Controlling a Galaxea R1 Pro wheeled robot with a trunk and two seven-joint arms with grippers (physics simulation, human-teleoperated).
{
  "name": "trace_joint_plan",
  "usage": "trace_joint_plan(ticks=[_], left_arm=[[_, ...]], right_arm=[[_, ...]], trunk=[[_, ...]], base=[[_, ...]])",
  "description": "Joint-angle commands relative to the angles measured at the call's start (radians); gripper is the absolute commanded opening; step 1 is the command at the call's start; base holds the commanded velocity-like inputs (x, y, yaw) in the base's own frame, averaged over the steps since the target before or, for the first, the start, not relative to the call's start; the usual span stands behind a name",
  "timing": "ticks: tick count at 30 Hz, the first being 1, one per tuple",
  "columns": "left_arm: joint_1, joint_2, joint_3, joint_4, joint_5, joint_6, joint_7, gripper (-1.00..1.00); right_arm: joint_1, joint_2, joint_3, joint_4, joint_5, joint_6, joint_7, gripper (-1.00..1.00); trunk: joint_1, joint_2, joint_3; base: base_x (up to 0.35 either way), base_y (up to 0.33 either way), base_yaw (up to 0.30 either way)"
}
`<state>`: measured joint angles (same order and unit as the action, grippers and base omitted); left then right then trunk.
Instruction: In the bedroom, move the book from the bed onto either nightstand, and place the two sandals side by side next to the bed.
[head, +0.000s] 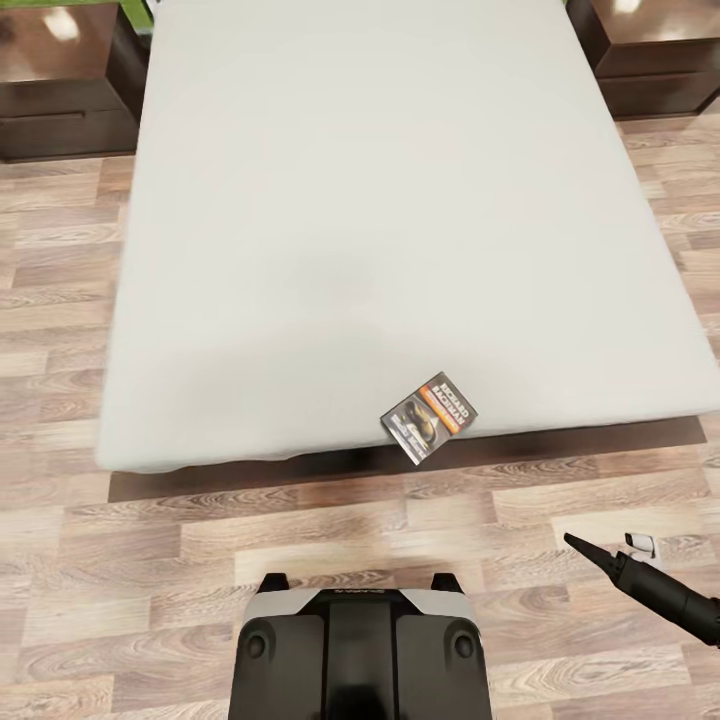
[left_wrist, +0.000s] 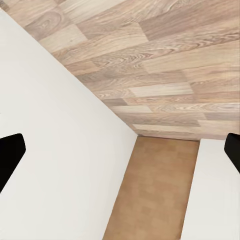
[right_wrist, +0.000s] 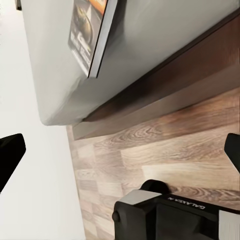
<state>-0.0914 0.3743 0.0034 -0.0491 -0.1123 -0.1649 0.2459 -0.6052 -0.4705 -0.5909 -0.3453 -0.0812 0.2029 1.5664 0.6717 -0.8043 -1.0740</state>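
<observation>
The book (head: 432, 415), dark with an orange band, lies flat on the bed's pale-grey mattress (head: 380, 200), right at its near edge and a little right of centre. The right wrist view looks down at the book (right_wrist: 92, 30) from above that edge. My right gripper (head: 603, 548) hovers over the floor, open and holding nothing, short of the bed and to the right of the book. Its fingertips (right_wrist: 11, 155) stand far apart. My left gripper (left_wrist: 120, 152) is open too, above wood floor. Two nightstands (head: 60, 80) (head: 650, 50) flank the head of the bed. The sandals are out of view.
The bed's dark wooden frame (head: 400, 460) juts out under the mattress along the near edge. Wood-plank floor (head: 150, 560) lies between it and my base (head: 355, 650). The left wrist view shows white surfaces (left_wrist: 60, 165) and a tan strip (left_wrist: 155, 190).
</observation>
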Motion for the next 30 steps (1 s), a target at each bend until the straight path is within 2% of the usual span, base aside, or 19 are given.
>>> trace_joint_plan(ticks=[1,22,30], left_arm=[[-0.001,0.000,0.001,0.002,-0.010,-0.002,0.005,1.00],[-0.001,0.000,0.002,0.002,-0.009,-0.004,0.004,1.00],[0.000,0.000,0.002,0.002,-0.009,-0.005,0.004,1.00]], right_arm=[[0.000,0.003,-0.003,0.000,0.001,0.010,0.004,1.00],[-0.001,0.019,-0.006,0.000,-0.010,0.010,0.004,1.00],[-0.003,0.024,-0.006,0.000,-0.011,0.011,0.004,1.00]], trunk=[[0.000,-0.001,0.000],[0.000,-0.001,0.000],[0.000,-0.001,0.000]], base=[[-0.051,0.284,0.000],[-0.066,0.281,0.000],[-0.021,0.192,0.000]])
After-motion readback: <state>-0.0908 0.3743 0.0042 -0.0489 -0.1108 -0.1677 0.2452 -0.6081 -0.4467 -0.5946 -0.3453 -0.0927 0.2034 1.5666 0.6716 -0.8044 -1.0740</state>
